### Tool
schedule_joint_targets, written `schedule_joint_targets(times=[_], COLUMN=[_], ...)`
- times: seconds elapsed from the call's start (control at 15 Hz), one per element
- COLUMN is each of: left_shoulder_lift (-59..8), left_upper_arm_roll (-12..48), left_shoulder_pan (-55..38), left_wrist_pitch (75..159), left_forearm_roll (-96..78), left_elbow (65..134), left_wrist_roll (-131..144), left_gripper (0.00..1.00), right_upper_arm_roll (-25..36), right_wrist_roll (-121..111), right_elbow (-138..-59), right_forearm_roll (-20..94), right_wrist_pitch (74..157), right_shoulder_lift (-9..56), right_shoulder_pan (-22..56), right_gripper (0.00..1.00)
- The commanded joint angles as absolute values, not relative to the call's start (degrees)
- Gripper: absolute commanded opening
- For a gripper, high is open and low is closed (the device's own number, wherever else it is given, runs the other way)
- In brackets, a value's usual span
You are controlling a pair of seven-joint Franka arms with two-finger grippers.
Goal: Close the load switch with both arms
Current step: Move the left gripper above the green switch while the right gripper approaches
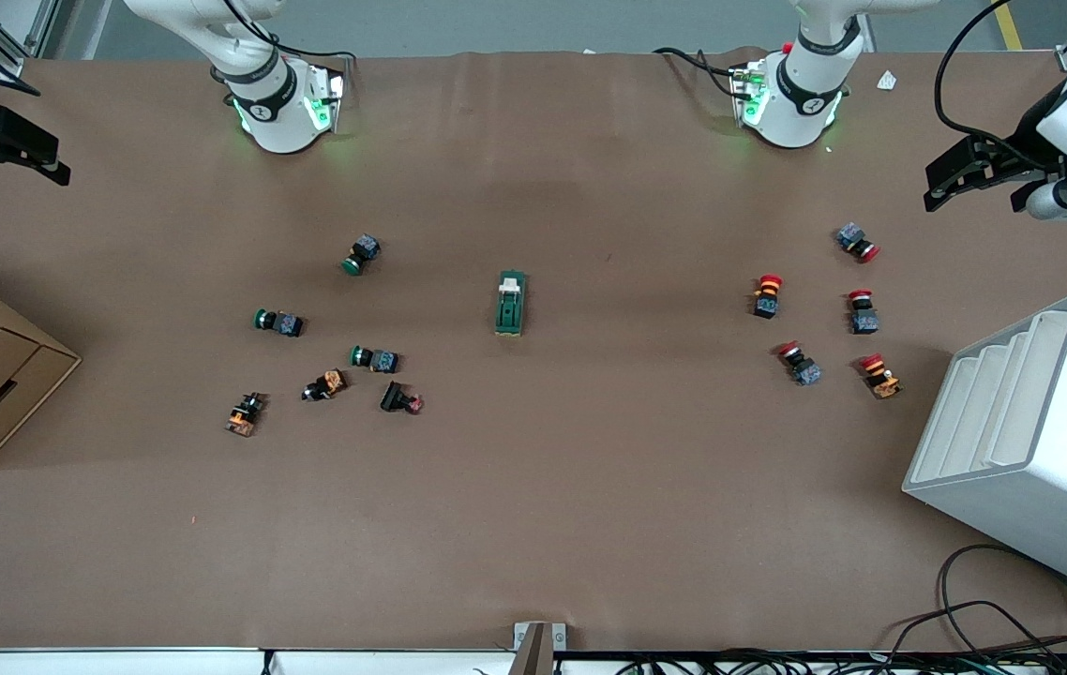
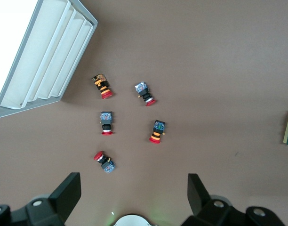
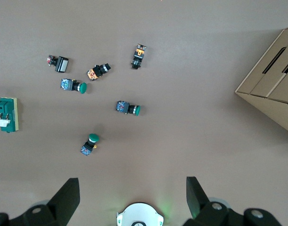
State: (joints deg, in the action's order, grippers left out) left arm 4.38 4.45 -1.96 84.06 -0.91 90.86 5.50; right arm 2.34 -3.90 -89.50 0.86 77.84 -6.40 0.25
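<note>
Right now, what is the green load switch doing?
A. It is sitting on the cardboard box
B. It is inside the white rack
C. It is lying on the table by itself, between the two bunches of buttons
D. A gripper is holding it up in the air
C: the load switch lies flat on the table, with no gripper touching it.
</note>
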Motion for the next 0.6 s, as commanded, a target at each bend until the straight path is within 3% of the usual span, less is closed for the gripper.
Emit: schedule_joint_targets(times=[0.0,0.33,0.53], left_shoulder_lift=[4.22,1.50,0.70], left_upper_arm_roll=[4.39,4.92,10.53], left_shoulder_pan=[-2.20,-2.72,-2.55], left_wrist_pitch=[82.79,82.27,82.18], left_forearm_roll=[-0.88,-0.35,-0.79], left_elbow=[89.47,86.13,87.01], left_wrist_roll=[5.53,4.92,6.76], left_gripper=[1.00,1.00,1.00], right_upper_arm_roll=[2.72,2.81,2.81], right_wrist_roll=[-4.66,-4.66,-4.66], right_elbow=[-90.79,-90.88,-90.88], right_forearm_roll=[1.14,1.14,1.14], right_wrist_pitch=[78.22,78.05,77.96], right_shoulder_lift=[-8.00,-8.00,-8.00], right_shoulder_pan=[0.44,0.26,0.26], right_gripper=[1.00,1.00,1.00])
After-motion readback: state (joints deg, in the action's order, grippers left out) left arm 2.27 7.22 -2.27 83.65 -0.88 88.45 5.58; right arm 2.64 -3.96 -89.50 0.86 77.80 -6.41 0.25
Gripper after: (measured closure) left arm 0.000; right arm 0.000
